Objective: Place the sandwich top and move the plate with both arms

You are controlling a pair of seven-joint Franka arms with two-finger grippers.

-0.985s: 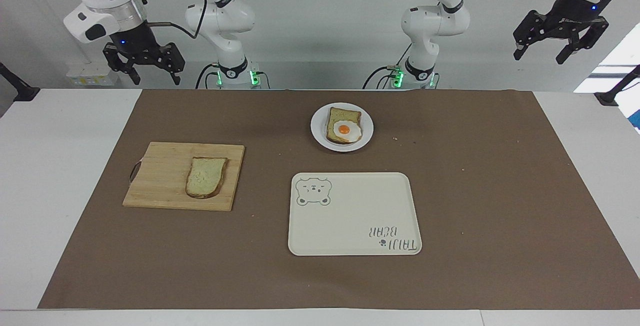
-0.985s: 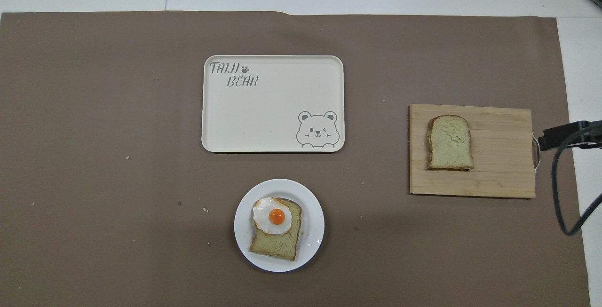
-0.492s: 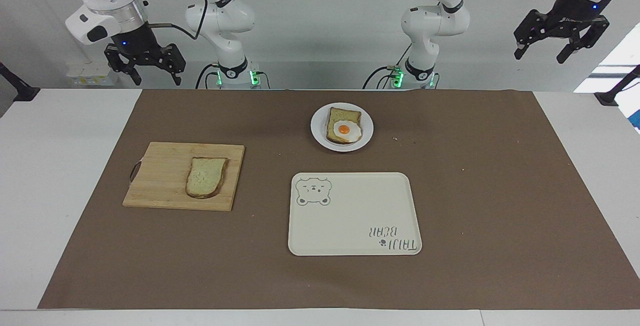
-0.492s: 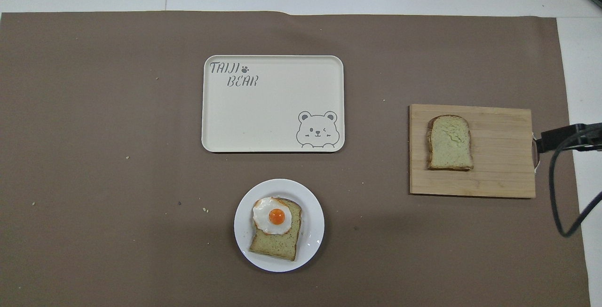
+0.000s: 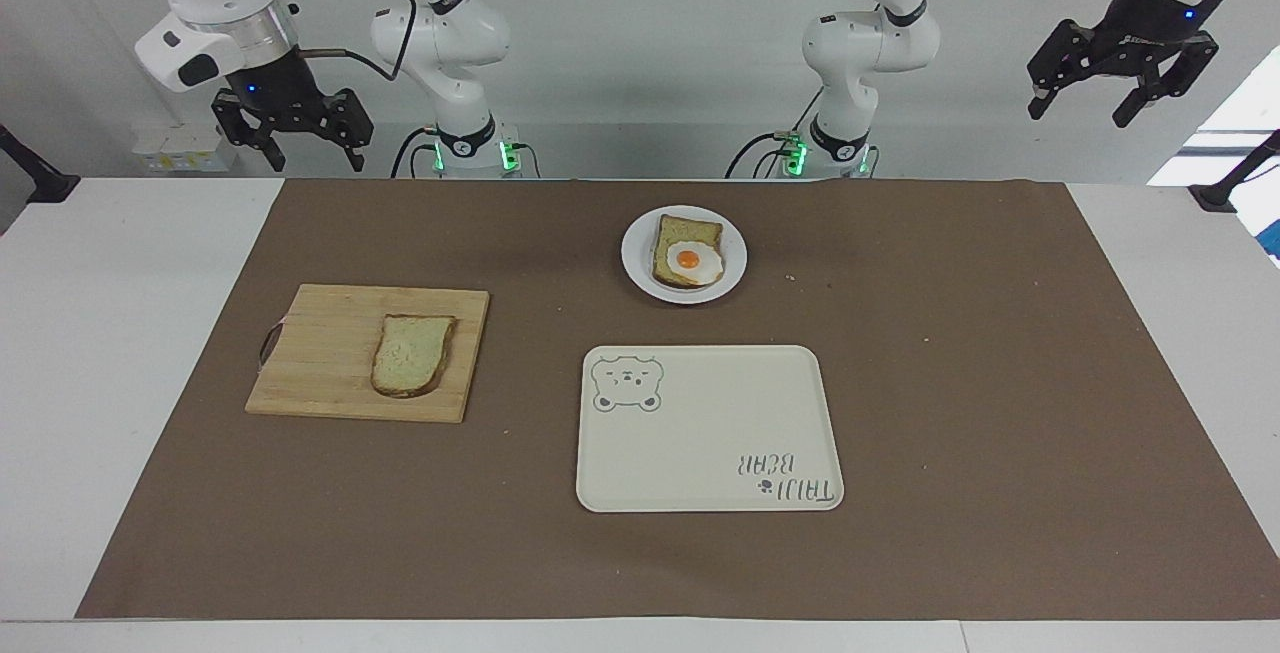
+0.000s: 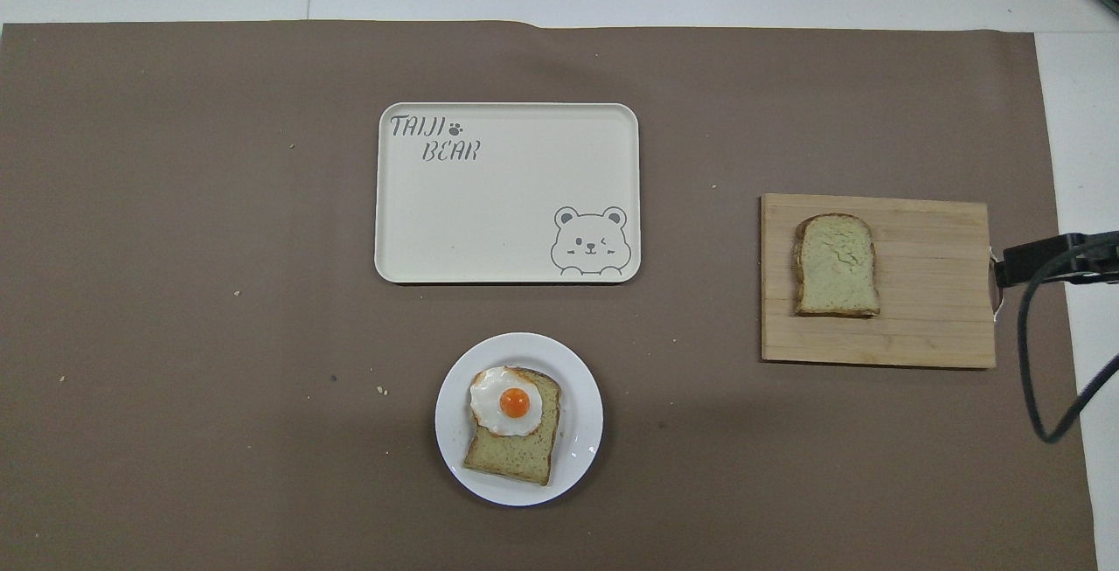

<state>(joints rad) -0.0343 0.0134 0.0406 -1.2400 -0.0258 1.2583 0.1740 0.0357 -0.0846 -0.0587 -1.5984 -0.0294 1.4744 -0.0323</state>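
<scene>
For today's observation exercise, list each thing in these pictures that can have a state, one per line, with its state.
sandwich top: flat on cutting board, untouched
plate: holds egg-topped bread slice, uncovered
tray: nothing on it
left gripper: open, raised, waiting
right gripper: open, raised, holding nothing

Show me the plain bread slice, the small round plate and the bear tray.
sandwich top [image 6: 837, 265], overhead view, middle of crumb.
plate [image 6: 584, 431], overhead view, bare rim.
tray [image 6: 489, 212], overhead view, bare floor.
</scene>
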